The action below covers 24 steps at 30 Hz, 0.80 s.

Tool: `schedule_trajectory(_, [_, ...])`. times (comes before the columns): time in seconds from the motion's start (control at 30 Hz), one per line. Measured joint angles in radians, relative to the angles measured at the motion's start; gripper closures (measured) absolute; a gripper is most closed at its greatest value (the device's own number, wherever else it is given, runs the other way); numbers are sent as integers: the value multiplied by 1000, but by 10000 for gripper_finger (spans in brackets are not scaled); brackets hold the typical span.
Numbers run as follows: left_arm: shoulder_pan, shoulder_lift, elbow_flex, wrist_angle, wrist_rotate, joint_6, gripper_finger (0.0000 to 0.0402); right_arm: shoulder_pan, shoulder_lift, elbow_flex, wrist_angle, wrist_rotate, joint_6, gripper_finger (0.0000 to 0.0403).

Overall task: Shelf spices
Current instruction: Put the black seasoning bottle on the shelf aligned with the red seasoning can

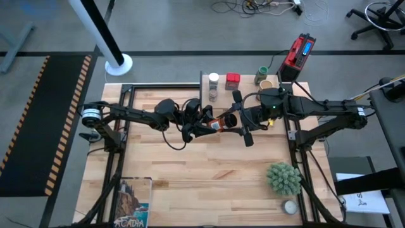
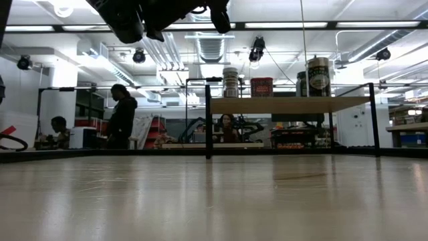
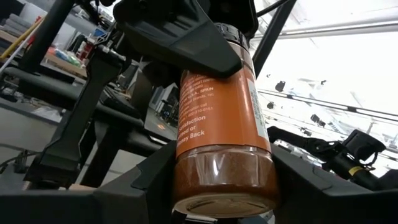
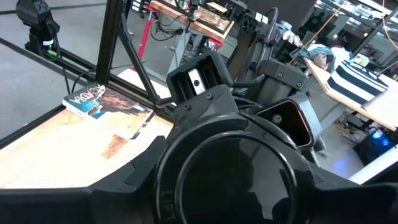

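Wooden tabletop fills the overhead view, with the shelf along its far edge already carrying a white-lidded jar, a red tin and a green-lidded jar, the same row standing up top in the low view beside a taller tan canister. Both arms meet above mid-table on one orange spice jar of reddish powder, lying roughly level with its long axis running left to right between them. Left gripper pinches the clear base end, fingers pressed to each side; right gripper clamps the black lid end, so this reads as a handover. From the jar the shelf lies farther back, and the right arm seems nearer its free middle stretch. Elsewhere sit a spiky plant and a book
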Motion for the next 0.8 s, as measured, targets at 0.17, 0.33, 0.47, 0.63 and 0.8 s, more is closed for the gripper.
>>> schedule_trajectory(0.17, [0, 0, 0, -2, 0, 3, 210, 0, 0, 0, -3, 1, -4, 229])
schedule_trajectory(0.33, [0, 0, 0, -4, 0, 4, 199, 0, 0, 0, -5, 5, -6, 222])
schedule_trajectory(0.47, [0, 0, 0, -7, -1, 24, 189, 0, 0, 0, -10, 10, -10, 223])
schedule_trajectory(0.63, [6, 0, 0, -43, -30, 68, 181, -11, 0, 0, -32, 21, -11, 230])
schedule_trajectory(0.8, [23, -4, 0, -101, -32, 131, 182, -25, -1, 0, -47, 21, -16, 223])
